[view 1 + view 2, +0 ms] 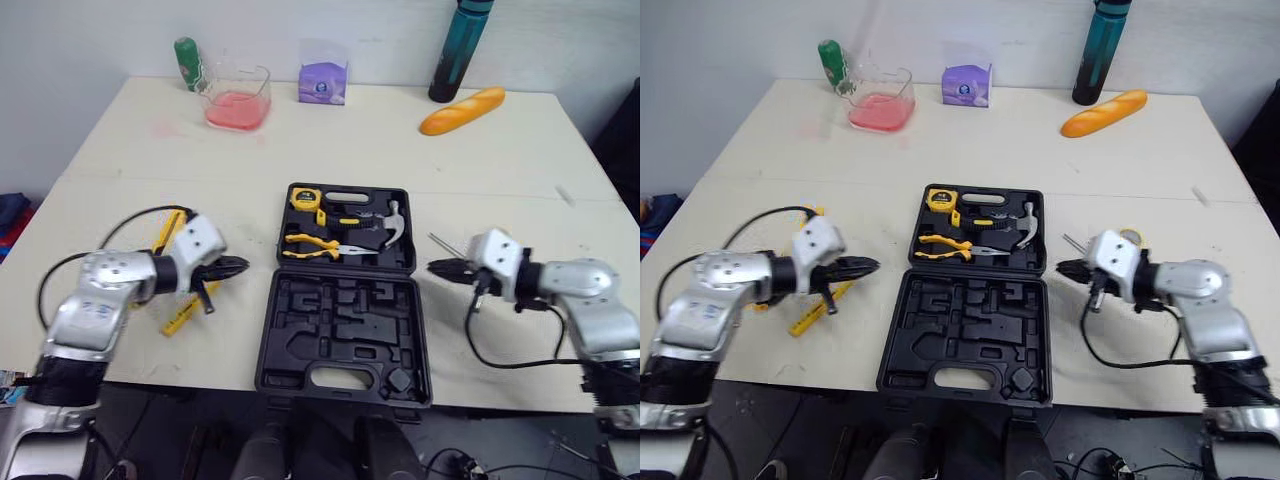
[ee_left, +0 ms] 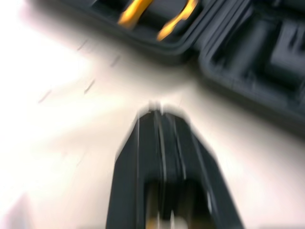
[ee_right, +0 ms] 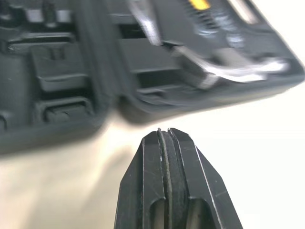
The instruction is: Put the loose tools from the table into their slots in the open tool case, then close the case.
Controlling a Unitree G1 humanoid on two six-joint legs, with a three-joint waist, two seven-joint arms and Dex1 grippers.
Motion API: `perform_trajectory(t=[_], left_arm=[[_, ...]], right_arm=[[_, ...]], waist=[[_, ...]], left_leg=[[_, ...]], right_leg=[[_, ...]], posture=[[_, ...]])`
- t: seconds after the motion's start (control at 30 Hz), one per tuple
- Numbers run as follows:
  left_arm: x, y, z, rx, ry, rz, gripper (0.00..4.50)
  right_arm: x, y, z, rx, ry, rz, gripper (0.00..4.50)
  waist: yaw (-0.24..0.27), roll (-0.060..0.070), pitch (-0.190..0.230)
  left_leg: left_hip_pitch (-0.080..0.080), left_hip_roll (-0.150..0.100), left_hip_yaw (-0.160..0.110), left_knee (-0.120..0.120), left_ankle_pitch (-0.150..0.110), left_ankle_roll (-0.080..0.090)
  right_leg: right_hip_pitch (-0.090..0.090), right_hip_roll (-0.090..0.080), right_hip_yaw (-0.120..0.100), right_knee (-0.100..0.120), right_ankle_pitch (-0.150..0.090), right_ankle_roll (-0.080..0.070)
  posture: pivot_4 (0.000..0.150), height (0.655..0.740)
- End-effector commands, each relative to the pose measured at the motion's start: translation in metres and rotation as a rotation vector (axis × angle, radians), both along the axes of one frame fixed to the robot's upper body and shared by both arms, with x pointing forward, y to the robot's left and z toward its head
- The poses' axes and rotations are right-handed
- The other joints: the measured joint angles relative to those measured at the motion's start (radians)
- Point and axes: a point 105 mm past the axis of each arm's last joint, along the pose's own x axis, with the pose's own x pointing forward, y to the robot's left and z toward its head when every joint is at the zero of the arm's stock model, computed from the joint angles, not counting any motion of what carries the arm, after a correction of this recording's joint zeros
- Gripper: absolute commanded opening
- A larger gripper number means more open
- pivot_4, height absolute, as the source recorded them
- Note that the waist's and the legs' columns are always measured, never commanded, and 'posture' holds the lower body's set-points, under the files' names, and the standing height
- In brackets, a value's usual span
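The open black plastic tool case [image 1: 300, 300] lies between both arms. Left of it, the left gripper [image 1: 235, 266] is pinched closed, seemingly empty, over a long flat yellow tool [image 1: 178, 320]. Right of it, the right gripper [image 1: 437, 268] is clenched on nothing beside a thin metal rod [image 1: 440, 243], probably staged for pickups.

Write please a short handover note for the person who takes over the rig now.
Left gripper: shut, empty, left of the case.
Right gripper: shut, empty, right of the case.
Done: case lies open; tape measure, pliers and hammer sit in it.
Left to do: yellow tools by the left gripper and a thin metal tool by the right gripper lie loose on the table. Slot them, then close the case.
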Motion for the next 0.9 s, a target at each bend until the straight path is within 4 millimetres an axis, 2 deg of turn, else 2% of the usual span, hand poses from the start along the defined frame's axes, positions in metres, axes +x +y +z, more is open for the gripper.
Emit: perform_trajectory(t=[0.03,0.07,0.1,0.17,0.2,0.23,0.27,0.37,0.47,0.5,0.6,0.67,0.73,0.8,0.9], left_arm=[[-0.012,0.022,0.016,-0.015,-0.075,0.018,0.05],[-0.016,0.029,0.017,-0.01,-0.081,0.027,0.05],[-0.02,0.04,0.021,-0.02,-0.095,0.053,0.05],[-0.03,0.073,0.031,-0.05,-0.129,0.152,0.05],[-0.035,0.087,0.035,-0.064,-0.139,0.195,0.66],[-0.039,0.094,0.037,-0.072,-0.144,0.218,1.0],[-0.043,0.116,0.038,-0.063,-0.165,0.307,1.46],[-0.06,0.165,0.04,-0.045,-0.204,0.498,2.76],[-0.073,0.187,0.041,-0.055,-0.224,0.58,4.24],[-0.075,0.19,0.041,-0.052,-0.233,0.594,4.42],[-0.1,0.227,0.034,-0.027,-0.248,0.757,4.42],[-0.112,0.24,0.027,-0.015,-0.229,0.813,4.42],[-0.134,0.269,0.019,0.015,-0.237,0.967,4.42],[-0.149,0.292,0.02,-0.015,-0.278,1.101,4.42],[-0.155,0.3,0.021,-0.053,-0.302,1.153,4.42]], right_arm=[[-0.011,-0.014,0.019,0.029,-0.019,0.0,0.0],[-0.015,-0.019,0.022,0.04,-0.006,-0.008,0.0],[-0.015,-0.034,0.028,0.034,-0.014,-0.056,0.0],[-0.016,-0.073,0.047,0.045,-0.053,-0.197,0.0],[-0.018,-0.086,0.052,0.041,-0.077,-0.237,0.66],[-0.02,-0.092,0.054,0.038,-0.09,-0.253,1.03],[-0.026,-0.106,0.053,0.017,-0.102,-0.294,1.55],[-0.037,-0.135,0.053,-0.007,-0.151,-0.39,2.91],[-0.042,-0.147,0.053,-0.007,-0.221,-0.424,4.46],[-0.042,-0.15,0.052,-0.003,-0.232,-0.435,4.5],[-0.053,-0.176,0.039,0.017,-0.223,-0.533,4.5],[-0.057,-0.183,0.034,0.008,-0.21,-0.561,4.5],[-0.062,-0.201,0.033,0.055,-0.23,-0.651,4.5],[-0.066,-0.21,0.029,0.068,-0.234,-0.695,4.5],[-0.069,-0.213,0.018,0.056,-0.212,-0.708,4.5]], waist=[[0.0,0.0,0.0],[0.0,0.0,0.0],[0.0,0.0,0.0],[-0.002,0.0,0.0],[-0.002,0.001,0.0],[-0.002,0.001,0.0],[-0.002,0.001,0.0],[-0.002,0.0,0.0],[-0.005,0.0,0.0],[-0.005,0.0,0.0],[-0.005,0.0,0.0],[-0.006,0.0,0.0],[-0.008,0.001,0.0],[-0.009,0.0,0.0],[-0.01,0.0,0.0]], left_leg=[[0.0,0.0,0.0,0.0,0.0,0.0],[0.0,0.0,0.0,0.0,0.0,0.0],[0.0,0.0,0.0,0.0,0.0,0.0],[0.0,0.001,0.0,0.0,0.0,0.0],[0.0,0.001,0.0,0.0,-0.001,0.001],[0.0,0.0,0.0,-0.001,-0.001,0.001],[0.0,0.0,0.0,-0.002,-0.001,0.001],[0.002,0.001,0.0,-0.003,-0.002,0.0],[0.003,0.0,0.003,-0.004,-0.004,0.002],[0.003,0.0,0.004,-0.004,-0.004,0.003],[0.004,-0.001,0.005,-0.004,-0.005,0.003],[0.004,-0.001,0.005,-0.005,-0.006,0.003],[0.005,0.0,0.007,-0.005,-0.007,0.003],[0.005,0.0,0.01,-0.005,-0.008,0.003],[0.006,0.0,0.01,-0.005,-0.008,0.004]], right_leg=[[0.0,0.0,0.0,-0.003,0.0,0.0],[0.0,0.0,0.0,-0.004,0.0,0.0],[0.0,0.0,0.0,-0.004,0.0,-0.001],[0.0,-0.001,0.0,-0.004,0.0,-0.001],[0.0,-0.004,0.0,-0.005,0.001,-0.001],[0.0,-0.006,0.0,-0.005,0.001,-0.001],[0.0,-0.007,-0.001,-0.005,0.001,-0.001],[0.001,-0.007,-0.004,-0.006,0.0,-0.002],[0.001,-0.009,-0.003,-0.006,0.0,-0.002],[0.001,-0.01,-0.003,-0.006,0.0,-0.002],[0.001,-0.012,-0.004,-0.006,0.001,-0.002],[0.001,-0.012,-0.007,-0.007,0.001,-0.002],[0.0,-0.013,-0.009,-0.008,0.001,-0.002],[-0.001,-0.014,-0.009,-0.007,0.001,-0.002],[0.0,-0.014,-0.009,-0.007,0.001,-0.002]], posture=[[0.15,0.74],[0.15,0.74],[0.15,0.74],[0.15,0.74],[0.15,0.74],[0.15,0.74],[0.15,0.74],[0.15,0.74],[0.15,0.74],[0.15,0.74],[0.15,0.74],[0.15,0.74],[0.15,0.74],[0.15,0.74],[0.15,0.74]])
